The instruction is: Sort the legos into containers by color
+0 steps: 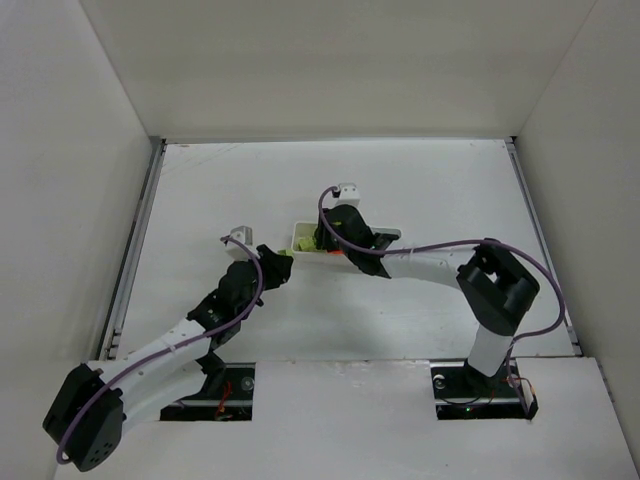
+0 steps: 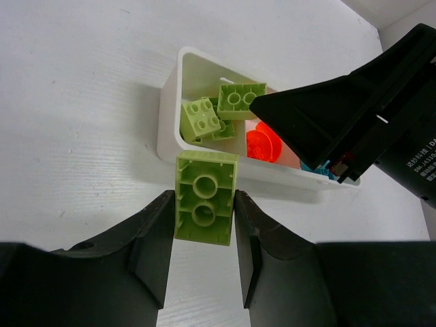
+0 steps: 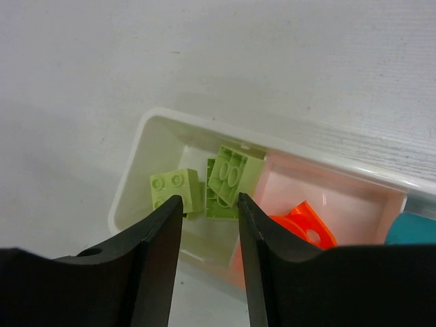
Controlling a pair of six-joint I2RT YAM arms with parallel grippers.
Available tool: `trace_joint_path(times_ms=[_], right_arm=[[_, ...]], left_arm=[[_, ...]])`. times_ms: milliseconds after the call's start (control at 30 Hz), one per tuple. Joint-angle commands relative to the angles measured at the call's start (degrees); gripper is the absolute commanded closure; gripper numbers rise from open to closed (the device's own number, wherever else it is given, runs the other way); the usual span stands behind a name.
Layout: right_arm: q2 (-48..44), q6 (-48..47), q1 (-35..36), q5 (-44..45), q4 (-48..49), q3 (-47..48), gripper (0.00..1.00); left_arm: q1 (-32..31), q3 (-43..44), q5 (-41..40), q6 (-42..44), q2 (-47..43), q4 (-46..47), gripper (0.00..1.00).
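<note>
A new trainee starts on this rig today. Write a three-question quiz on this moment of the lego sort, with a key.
1. True or false: the left gripper is shut on a yellow-green brick.
2. What colour is the piece in the middle compartment of the tray? A cyan-blue; B orange-red; C yellow-green.
3. Fill in: the right gripper hovers over the tray holding ____.
Key: 1 true; 2 B; 3 nothing.
</note>
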Motion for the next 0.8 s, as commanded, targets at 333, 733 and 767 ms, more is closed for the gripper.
trace_joint_path(times_ms=[333,733,767], right_arm=[[-15.14,-0.46,-0.21,0.71,2.75,-7.88,0.56],[-30.45,-0.29,-5.04,-0.42,6.62,-23.27,0.56],[-30.80,-0.11,-5.48,-0.95,6.97,-23.80,0.56]], left_arm=[[-1.59,9.55,0.21,4.72,8.92,4.36,0.81],[-2.30,24.41,-2.42,10.78,30.64,4.71,0.81],[-2.39,25.20,-2.95,11.31,31.69,4.63,0.80]])
